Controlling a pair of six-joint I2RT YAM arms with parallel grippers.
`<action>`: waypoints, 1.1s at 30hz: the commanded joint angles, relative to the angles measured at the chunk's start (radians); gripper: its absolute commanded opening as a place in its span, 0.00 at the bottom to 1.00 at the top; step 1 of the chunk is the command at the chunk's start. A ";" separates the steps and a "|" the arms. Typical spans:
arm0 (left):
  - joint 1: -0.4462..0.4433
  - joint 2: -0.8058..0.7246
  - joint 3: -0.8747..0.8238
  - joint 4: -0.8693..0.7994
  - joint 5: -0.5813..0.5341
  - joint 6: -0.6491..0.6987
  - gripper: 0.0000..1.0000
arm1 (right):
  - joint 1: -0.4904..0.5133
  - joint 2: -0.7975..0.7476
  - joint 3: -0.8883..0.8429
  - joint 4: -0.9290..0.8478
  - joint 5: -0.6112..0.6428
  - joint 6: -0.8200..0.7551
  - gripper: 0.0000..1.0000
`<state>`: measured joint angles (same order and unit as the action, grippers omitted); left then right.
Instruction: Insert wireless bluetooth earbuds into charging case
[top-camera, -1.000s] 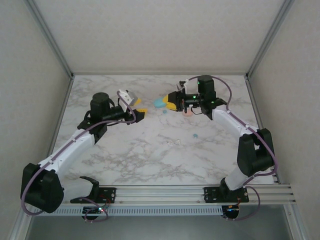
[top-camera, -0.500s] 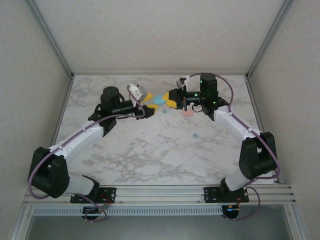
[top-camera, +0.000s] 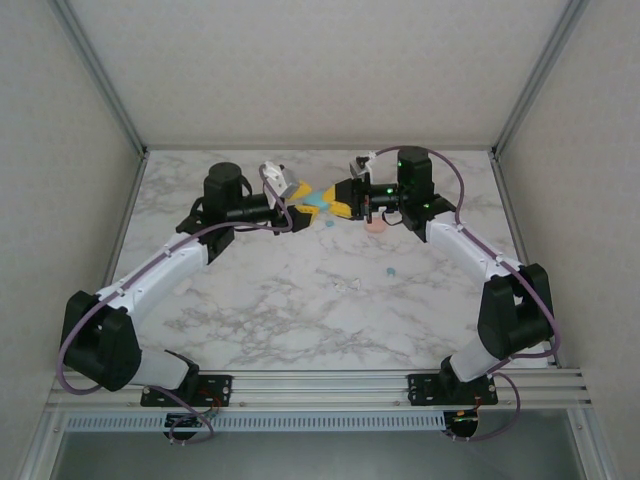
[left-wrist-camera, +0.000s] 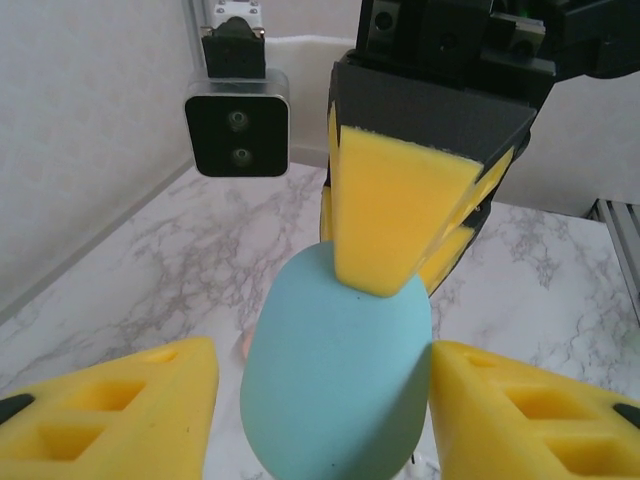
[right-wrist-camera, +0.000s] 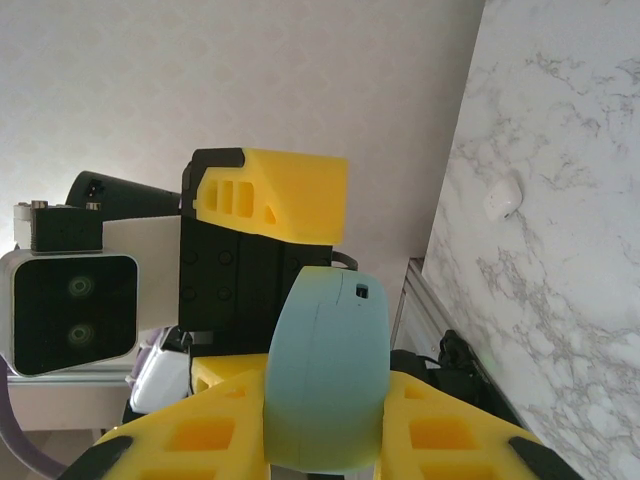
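Jaws on the right gripper (right-wrist-camera: 325, 440) are clamped on the teal case (left-wrist-camera: 335, 380), held above the far middle of the table (top-camera: 250, 320). The left gripper (left-wrist-camera: 325, 410) straddles the same case, jaws apart, close beside it. A teal earbud (top-camera: 390, 271) lies nearer and right, well apart. The step looks like opening the case; next, the left must pinch it squarely. A second ago the left gripper hung further left, clear of the case.

and there's the teal case (left-wrist-camera: 335, 390), smooth matt plastic with a faint sheen, the yellow fingers (left-wrist-camera: 110, 410) matt and finely grainy like foam or printed plastic, the white earbud (right-wrist-camera: 503, 197) glossy plastic, the table (top-camera: 300, 300) smooth and marble-patterned, the rail (top-camera: 320, 384) ribbed bare metal.
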<state>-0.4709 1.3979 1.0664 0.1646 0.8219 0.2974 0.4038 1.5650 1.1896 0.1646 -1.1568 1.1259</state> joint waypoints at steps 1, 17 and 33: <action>-0.011 0.018 0.039 -0.066 0.019 0.046 0.54 | 0.014 -0.011 0.036 0.004 -0.050 -0.018 0.21; -0.021 0.013 0.100 -0.256 -0.027 0.164 0.20 | 0.017 -0.003 0.142 -0.441 0.063 -0.355 0.39; -0.070 0.057 0.223 -0.498 -0.086 0.300 0.22 | 0.045 0.066 0.270 -0.736 0.104 -0.568 0.46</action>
<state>-0.5297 1.4464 1.2480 -0.2901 0.7460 0.5671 0.4397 1.6196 1.4246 -0.5198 -1.0649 0.5991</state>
